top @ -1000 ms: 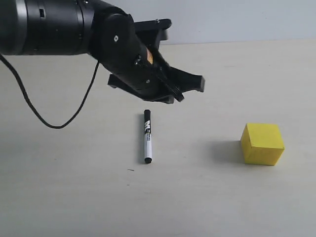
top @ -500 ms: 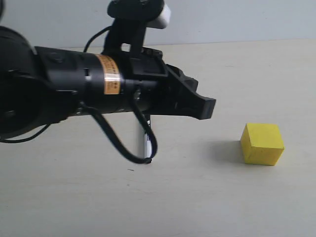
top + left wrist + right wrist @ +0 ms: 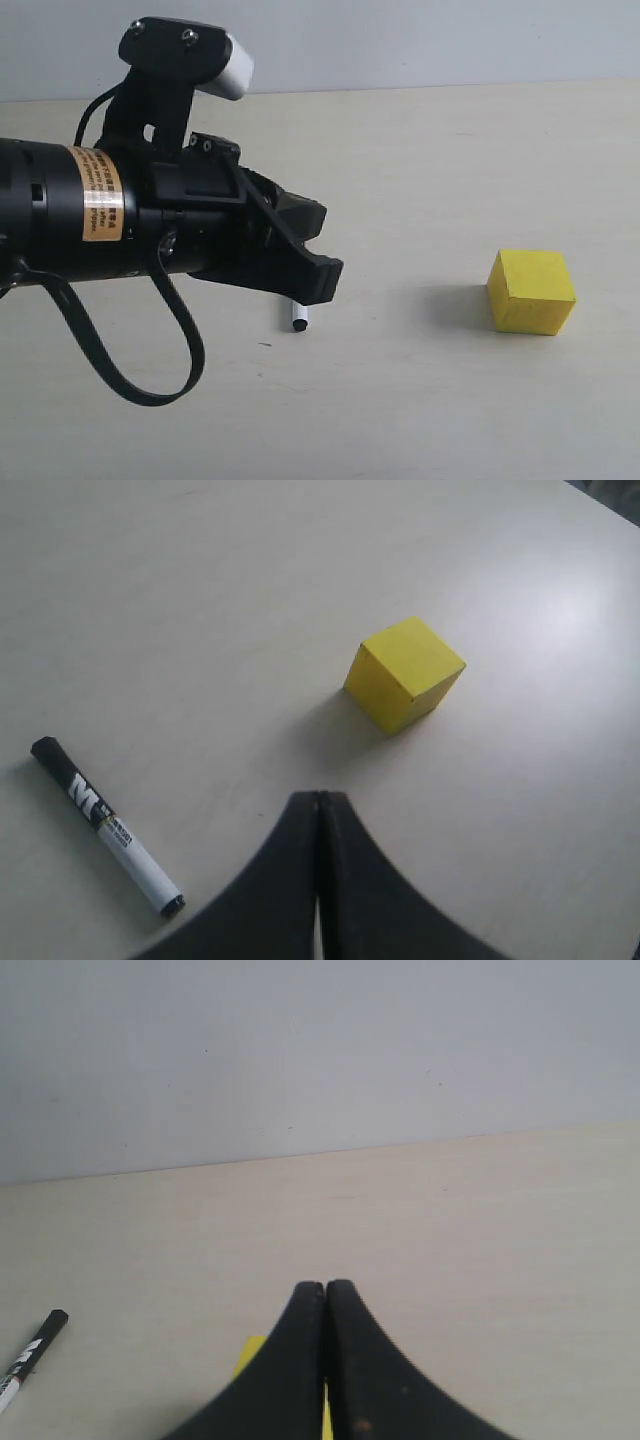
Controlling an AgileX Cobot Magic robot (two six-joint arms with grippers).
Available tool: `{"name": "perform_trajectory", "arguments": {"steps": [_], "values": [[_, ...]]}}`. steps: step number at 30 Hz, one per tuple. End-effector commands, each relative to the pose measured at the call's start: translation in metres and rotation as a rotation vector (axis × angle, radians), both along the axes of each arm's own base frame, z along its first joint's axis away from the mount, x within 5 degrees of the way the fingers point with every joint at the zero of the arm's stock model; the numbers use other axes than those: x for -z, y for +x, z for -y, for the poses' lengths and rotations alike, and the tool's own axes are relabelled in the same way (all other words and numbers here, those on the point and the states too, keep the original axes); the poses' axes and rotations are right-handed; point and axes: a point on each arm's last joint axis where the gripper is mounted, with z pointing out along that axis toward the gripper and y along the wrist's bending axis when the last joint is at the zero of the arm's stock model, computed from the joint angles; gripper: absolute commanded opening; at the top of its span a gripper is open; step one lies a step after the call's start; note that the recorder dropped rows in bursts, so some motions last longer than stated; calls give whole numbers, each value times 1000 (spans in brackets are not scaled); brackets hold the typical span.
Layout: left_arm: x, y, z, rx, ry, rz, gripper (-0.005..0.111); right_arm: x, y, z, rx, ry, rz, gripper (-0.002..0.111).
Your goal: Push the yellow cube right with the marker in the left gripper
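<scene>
The marker [image 3: 105, 825] lies loose on the table, black cap at one end and white barrel at the other. In the exterior view only its tip end [image 3: 298, 321] shows below my left gripper [image 3: 325, 280], which hovers over it. The left gripper [image 3: 320, 798] is shut with nothing between its fingers. The yellow cube [image 3: 531, 291] stands to the right, well apart from the gripper and marker, and shows in the left wrist view too [image 3: 405, 673]. My right gripper [image 3: 325, 1286] is shut and empty, with the yellow cube [image 3: 250, 1356] mostly hidden behind its fingers.
The beige table [image 3: 420, 400] runs back to a pale grey wall [image 3: 420, 40]. A black cable loop [image 3: 150, 390] hangs from the left arm near the table. The right arm does not show in the exterior view.
The left arm has turned and moved up and to the left, and it now covers most of the marker. Marker and cube have stayed where they were.
</scene>
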Motion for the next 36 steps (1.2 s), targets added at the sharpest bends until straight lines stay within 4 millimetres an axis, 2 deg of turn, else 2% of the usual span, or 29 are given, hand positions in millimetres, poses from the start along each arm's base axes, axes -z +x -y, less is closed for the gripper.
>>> {"name": "perform_trajectory", "arguments": {"steps": [1,6,12,14,17,19,21,28,36], "values": [[-1,-2,-1,-4,-10,-11,0,1,0,0,5,-9,8,0],[4,-4,-5,-28,42,-63,0,1,0,0,5,-9,8,0],[24,-1,-8,-50,75,-101,0,1,0,0,5,-9,8,0],[28,2,-14,-93,8,-112,0,1,0,0,5,-9,8,0],[28,10,-26,-165,-234,-78,0,1,0,0,5,-9,8,0],[26,12,-38,-191,-370,-37,0,1,0,0,5,-9,8,0],[26,10,-50,-219,-415,-29,0,1,0,0,5,-7,8,0],[28,-15,-107,-339,-444,3,0,1,0,0,5,-7,8,0],[47,-51,-164,-526,-494,47,0,1,0,0,5,-7,5,0]]}}
